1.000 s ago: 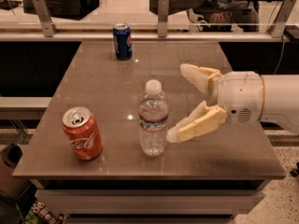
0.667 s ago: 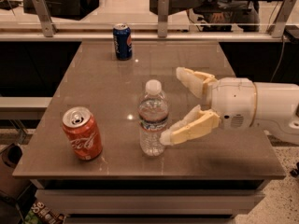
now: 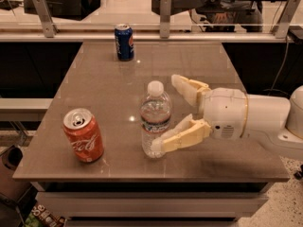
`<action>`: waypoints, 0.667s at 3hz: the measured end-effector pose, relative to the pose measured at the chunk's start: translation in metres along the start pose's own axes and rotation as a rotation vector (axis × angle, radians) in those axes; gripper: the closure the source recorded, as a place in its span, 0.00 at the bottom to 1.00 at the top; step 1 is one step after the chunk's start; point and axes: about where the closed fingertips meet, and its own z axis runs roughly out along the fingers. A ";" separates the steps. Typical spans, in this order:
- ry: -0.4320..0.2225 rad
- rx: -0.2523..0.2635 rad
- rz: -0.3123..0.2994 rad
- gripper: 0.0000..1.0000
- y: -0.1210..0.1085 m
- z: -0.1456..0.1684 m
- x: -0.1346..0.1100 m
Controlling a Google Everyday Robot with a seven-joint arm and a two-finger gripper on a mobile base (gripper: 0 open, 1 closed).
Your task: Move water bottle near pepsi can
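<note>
The water bottle [image 3: 155, 119] stands upright near the table's front middle, clear with a white cap and a thin label band. The pepsi can [image 3: 124, 42] stands upright at the far edge, left of centre, well apart from the bottle. My gripper [image 3: 166, 113] comes in from the right at bottle height with its cream fingers spread wide. The near finger [image 3: 177, 136] is in front of the bottle's lower right side. The far finger [image 3: 187, 89] stands behind and to the right of the cap, apart from it.
An orange-red Coca-Cola can [image 3: 84, 135] stands at the front left of the brown table [image 3: 94, 79]. A railing with metal posts [image 3: 164, 13] runs behind the far edge. The white arm [image 3: 255, 119] stretches over the table's right side.
The gripper has moved left toward the bottle; its near finger now overlaps the bottle's lower part in view. The bottle and both cans have not moved.
</note>
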 end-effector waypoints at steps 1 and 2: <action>-0.013 0.010 -0.008 0.18 0.002 0.006 0.005; -0.018 0.017 -0.021 0.41 0.004 0.010 0.006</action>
